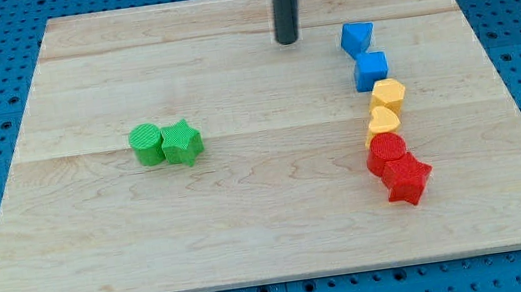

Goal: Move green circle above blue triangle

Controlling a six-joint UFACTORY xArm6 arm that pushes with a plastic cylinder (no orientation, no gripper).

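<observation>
Currently my tip [287, 41] stands near the view's top, left of the blue triangular block [357, 36]. It carries no claw and grasps nothing. Green round block [146, 144] touches green star block [183, 143].

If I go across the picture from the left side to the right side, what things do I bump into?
Green circle → green star → my tip → then the column of blue, yellow and red blocks near the view's right, which overlap too much to order.

My tip [288, 39] rests near the tabletop's [250, 218] top edge, left of the blue triangle [357, 36], well apart from the green circle [147, 145]
</observation>
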